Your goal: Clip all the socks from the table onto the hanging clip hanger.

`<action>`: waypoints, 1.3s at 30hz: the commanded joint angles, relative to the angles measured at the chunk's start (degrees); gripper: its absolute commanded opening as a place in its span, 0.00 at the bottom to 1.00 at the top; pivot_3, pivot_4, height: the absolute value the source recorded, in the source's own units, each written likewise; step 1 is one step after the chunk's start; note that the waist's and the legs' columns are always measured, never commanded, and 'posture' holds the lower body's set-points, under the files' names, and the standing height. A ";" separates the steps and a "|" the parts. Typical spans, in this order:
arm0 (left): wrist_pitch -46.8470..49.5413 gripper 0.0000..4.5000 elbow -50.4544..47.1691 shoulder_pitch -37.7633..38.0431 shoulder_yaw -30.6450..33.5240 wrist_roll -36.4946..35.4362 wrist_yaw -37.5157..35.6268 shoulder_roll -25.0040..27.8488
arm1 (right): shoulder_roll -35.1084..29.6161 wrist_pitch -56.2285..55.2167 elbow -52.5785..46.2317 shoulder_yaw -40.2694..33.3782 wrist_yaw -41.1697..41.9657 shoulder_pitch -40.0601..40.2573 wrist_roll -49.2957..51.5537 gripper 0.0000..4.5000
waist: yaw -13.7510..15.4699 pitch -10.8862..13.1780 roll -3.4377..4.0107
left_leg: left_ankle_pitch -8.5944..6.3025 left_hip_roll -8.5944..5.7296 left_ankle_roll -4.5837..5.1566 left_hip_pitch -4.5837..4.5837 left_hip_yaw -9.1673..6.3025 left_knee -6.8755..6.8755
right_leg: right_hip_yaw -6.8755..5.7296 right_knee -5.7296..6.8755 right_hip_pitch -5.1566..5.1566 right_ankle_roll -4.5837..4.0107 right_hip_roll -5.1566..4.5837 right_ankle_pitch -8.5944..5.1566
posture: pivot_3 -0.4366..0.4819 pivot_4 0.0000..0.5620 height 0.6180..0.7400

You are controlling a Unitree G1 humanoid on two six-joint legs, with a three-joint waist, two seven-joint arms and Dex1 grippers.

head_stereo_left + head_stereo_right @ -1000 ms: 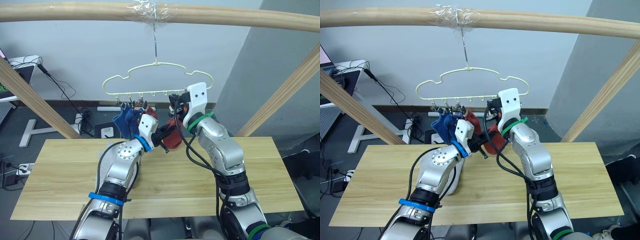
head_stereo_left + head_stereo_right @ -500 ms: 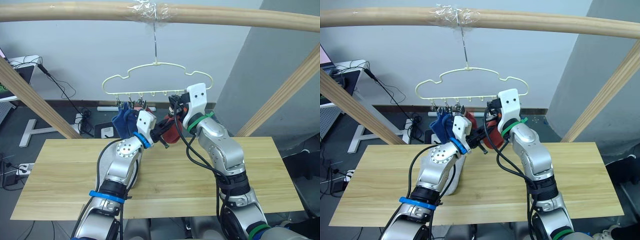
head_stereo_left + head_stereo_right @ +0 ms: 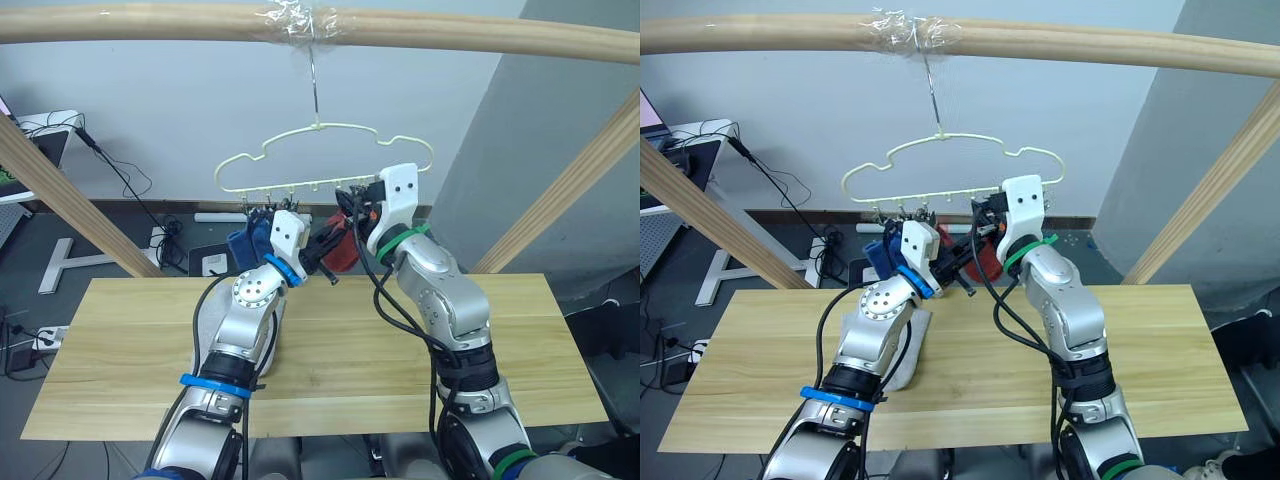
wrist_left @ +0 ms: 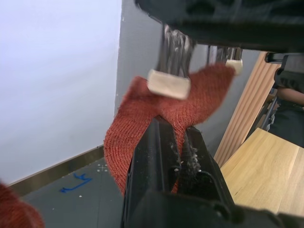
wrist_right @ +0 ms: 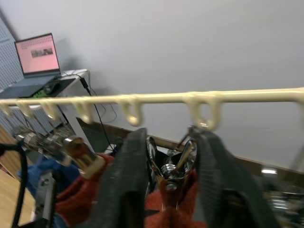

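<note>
**Under the wooden bar, both my claws at one clip**

Under the thick wooden bar [image 3: 150,20] hangs the pale yellow clip hanger [image 3: 320,160], and both my arms reach up to its row of clips. My left gripper [image 4: 178,142] has its two black fingers pressed together on a rust red sock [image 4: 142,123], pinching the knit just below a silver clip [image 4: 171,61] that bites the sock's upper edge. My right gripper [image 5: 168,171] has its fingers set on either side of a silver clip [image 5: 172,164] that hangs from a loop of the hanger's rail, letting go of the clip's handles, with red sock fabric bunched right beneath it.

Further along the rail on my left side, blue socks [image 3: 250,243] hang from the clips, with another red sock beside them. On the table [image 3: 520,330], a light grey sock [image 3: 215,320] lies flat, partly hidden behind my left forearm.
</note>
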 commanded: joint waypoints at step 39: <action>12.76 0.35 -17.75 5.67 -0.44 -8.97 -20.03 14.61 | -6.48 0.29 -17.53 2.76 -2.90 12.69 -2.65 0.66 | -0.23 0.00 0.00 | 0.01 0.01 0.01 0.05 -0.02 0.04 | 0.01 0.00 0.05 0.02 0.03 0.00 | 0.45 0.35 0.67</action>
